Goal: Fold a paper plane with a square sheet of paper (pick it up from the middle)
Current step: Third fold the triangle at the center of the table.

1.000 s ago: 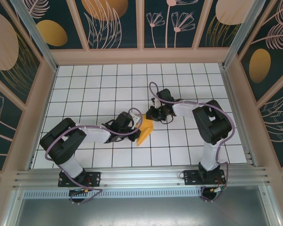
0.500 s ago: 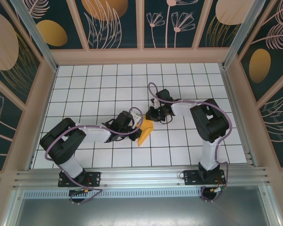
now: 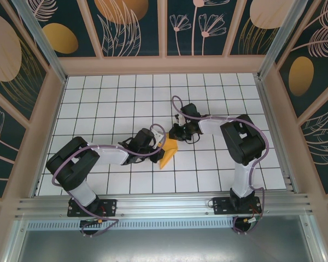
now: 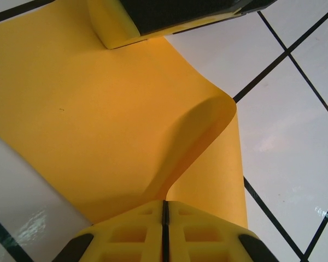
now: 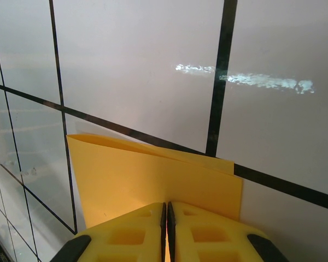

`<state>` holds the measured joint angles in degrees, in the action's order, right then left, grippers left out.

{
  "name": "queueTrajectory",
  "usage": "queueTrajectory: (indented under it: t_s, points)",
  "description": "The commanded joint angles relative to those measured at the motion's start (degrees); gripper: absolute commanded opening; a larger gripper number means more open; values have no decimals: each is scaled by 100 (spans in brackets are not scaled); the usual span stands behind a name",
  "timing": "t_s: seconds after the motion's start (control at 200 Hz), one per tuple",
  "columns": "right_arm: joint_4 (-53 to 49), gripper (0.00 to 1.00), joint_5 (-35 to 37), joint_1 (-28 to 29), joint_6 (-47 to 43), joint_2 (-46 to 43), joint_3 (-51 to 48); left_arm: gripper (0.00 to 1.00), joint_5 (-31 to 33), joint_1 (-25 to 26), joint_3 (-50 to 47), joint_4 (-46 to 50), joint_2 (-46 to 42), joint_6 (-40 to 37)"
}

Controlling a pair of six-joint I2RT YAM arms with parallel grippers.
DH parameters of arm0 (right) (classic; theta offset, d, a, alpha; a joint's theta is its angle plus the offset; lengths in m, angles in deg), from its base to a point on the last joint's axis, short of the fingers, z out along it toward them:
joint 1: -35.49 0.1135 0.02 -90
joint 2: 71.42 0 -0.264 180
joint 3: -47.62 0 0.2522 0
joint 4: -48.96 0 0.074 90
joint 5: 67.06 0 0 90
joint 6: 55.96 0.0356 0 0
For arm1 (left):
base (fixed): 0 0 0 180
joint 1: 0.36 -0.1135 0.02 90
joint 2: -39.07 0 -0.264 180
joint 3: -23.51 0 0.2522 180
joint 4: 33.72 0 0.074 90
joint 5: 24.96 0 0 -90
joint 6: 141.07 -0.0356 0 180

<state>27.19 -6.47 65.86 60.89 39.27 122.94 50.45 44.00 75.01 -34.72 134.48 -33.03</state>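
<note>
The square sheet of paper [image 3: 167,155] is bright orange and loosely folded over, held up between both arms over the middle of the tiled table. My left gripper [image 3: 159,143] is shut on its left side. In the left wrist view the paper [image 4: 87,120] curls out of my shut left gripper [image 4: 165,203], and a yellow finger [image 4: 112,30] of the right gripper touches its far edge. My right gripper [image 3: 174,136] is shut on the upper end. The right wrist view shows two layers of paper [image 5: 131,174] fanning out from the shut right gripper [image 5: 167,205].
The white gridded table [image 3: 98,103] is fenced by a wooden frame [image 3: 164,65] at the back and sides. A metal rail [image 3: 164,204] runs along the near edge by the arm bases.
The right arm's elbow has shifted slightly left. Both grippers and the paper stay where they were.
</note>
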Motion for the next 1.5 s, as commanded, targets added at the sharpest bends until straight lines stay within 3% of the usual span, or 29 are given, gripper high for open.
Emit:
queueTrajectory:
  t_s: [0.0,0.48,1.136,1.496]
  points:
    - [-262,15,260,39,-132,150,-25,11,-70,-32,-91,89,-63,-16]
    - [-272,16,242,39,-136,106,-64,12,-290,-34,-73,-44,89,29]
    - [-265,16,234,39,-154,119,-64,12,59,-32,112,317,160,-256]
    - [-192,16,155,39,-111,117,-80,13,-53,-34,175,206,221,-254]
